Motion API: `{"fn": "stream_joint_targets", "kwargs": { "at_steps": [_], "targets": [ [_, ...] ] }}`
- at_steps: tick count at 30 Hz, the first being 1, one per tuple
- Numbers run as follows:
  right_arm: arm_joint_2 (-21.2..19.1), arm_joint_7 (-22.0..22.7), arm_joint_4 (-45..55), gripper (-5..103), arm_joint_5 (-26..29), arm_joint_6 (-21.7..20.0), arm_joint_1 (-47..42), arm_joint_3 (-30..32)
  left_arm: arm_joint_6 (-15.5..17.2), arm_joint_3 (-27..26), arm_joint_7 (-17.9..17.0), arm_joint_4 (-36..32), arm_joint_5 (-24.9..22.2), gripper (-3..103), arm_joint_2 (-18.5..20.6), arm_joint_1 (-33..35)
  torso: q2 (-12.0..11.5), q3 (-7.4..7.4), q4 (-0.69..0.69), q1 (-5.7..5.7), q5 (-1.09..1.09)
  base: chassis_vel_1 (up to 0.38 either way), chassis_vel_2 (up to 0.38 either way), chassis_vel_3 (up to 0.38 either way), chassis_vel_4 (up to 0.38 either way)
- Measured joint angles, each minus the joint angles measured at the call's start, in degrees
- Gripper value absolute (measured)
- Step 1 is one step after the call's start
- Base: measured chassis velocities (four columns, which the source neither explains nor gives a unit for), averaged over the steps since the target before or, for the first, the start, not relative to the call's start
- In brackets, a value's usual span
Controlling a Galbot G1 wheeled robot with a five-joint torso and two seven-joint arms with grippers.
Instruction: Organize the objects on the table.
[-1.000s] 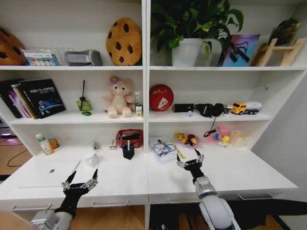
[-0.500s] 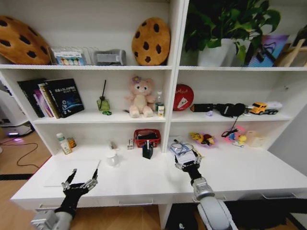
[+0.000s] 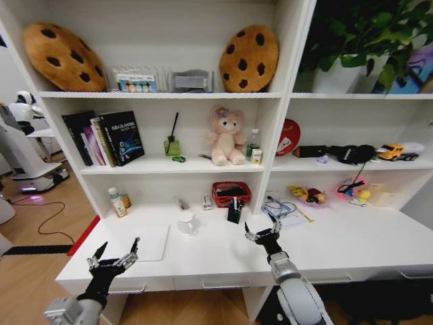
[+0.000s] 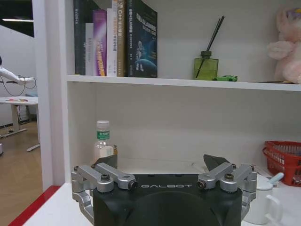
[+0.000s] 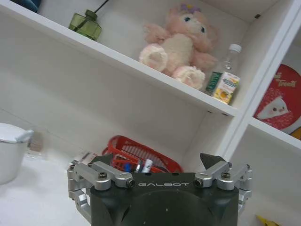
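Hovering above your surface (image 3: 203, 261), left gripper (image 3: 112, 256) and right gripper (image 3: 262, 233) show fingers spread (grasping nothing).

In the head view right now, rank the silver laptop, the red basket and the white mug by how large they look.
1. Silver laptop, a flat slab on the table, clearly largest.
2. Red basket.
3. White mug, smallest, though it stands a little nearer the camera than the basket, so that gap is less sure.
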Motion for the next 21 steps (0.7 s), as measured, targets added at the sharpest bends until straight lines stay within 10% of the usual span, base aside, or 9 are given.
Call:
{"fn": "stream_joint_targets", "kwargs": {
  "at_steps": [21],
  "targets": [
    [-0.24, 2.57, -0.33, 100, 6.43, -0.05, -1.46, 1.17, -0.01, 0.01, -0.04, 0.01, 0.00, 100, 0.00, 0.00, -0.01, 0.00, -0.03, 0.01, -0.01, 0.112, 0.108, -0.104, -0.106]
  ]
}}
